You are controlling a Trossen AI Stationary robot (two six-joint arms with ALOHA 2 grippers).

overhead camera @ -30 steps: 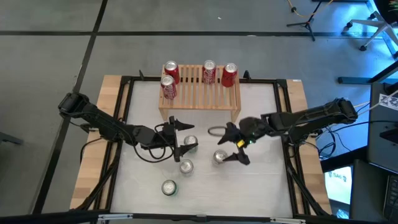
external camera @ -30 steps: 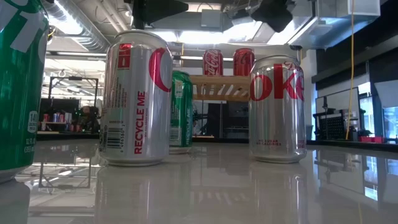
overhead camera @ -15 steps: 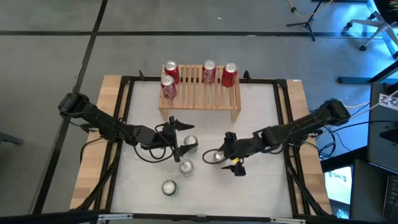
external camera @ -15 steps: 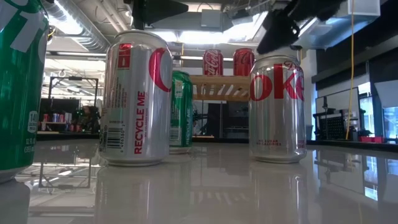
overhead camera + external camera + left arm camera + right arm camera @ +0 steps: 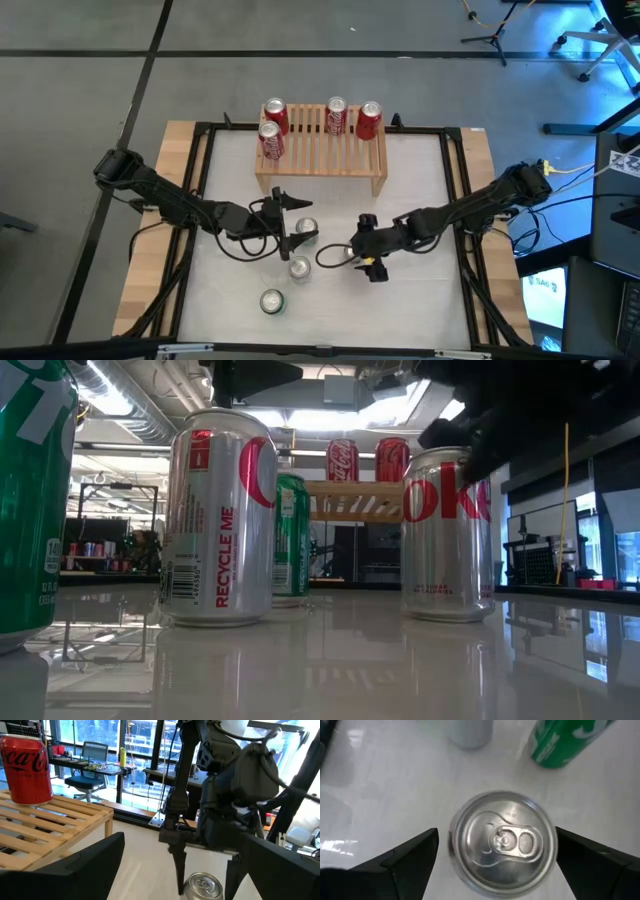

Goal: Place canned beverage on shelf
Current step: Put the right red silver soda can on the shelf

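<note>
A silver can (image 5: pixel 502 840) stands upright on the white table (image 5: pixel 420 190), seen from the side in the low view (image 5: pixel 445 535). My right gripper (image 5: pixel 496 832) hangs over it, slanting down. It is open, one finger on either side of the can's top and neither touching it. My left gripper (image 5: pixel 295 225) is open and level, above a green can (image 5: pixel 305 230). The light-wood shelf (image 5: pixel 320 155) stands at the table's far side with several red cans (image 5: pixel 337 115) upright on its slats.
Two more cans stand on the table near the left gripper, a silver one (image 5: pixel 299 268) and a green one (image 5: pixel 271 301). Black frame rails (image 5: pixel 455 190) run along the table's sides. Bare table lies to the right of the shelf.
My right gripper has sunk, tipping further downward. Its open fingers now stand on either side of the silver can's top. The cans have not moved.
</note>
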